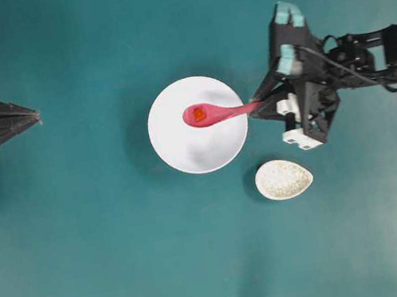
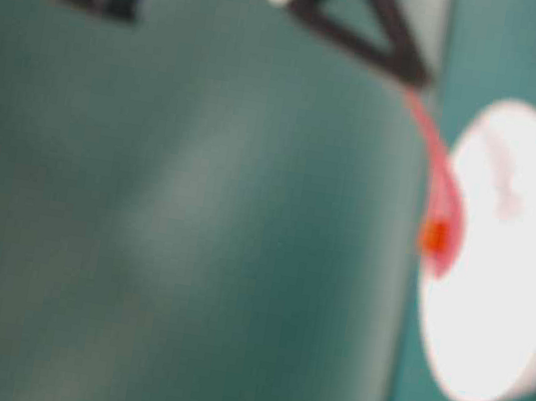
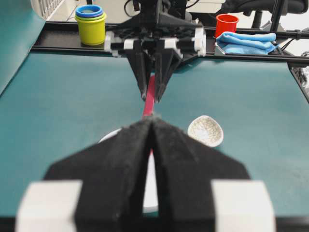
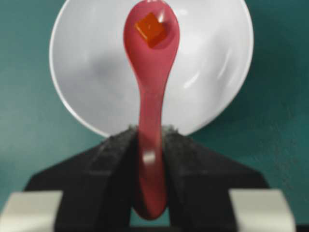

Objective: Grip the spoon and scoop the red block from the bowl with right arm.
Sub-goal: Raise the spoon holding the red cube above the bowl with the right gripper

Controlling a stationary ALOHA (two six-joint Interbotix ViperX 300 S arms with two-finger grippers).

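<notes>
Glossy pink-red, the spoon (image 4: 150, 96) is pinched by its handle in the right claw (image 4: 149, 159), its scoop over the white bowl (image 1: 198, 125) at frame centre. The tiny orange-red cube (image 4: 150, 29) sits in the scoop. At left, the left claw (image 1: 34, 115) is pressed together.

One spoon (image 1: 212, 114), one red block (image 1: 198, 114), one bowl (image 1: 198, 125), one speckled dish (image 1: 284, 178), seemingly three stacked cups (image 3: 91, 23).
</notes>
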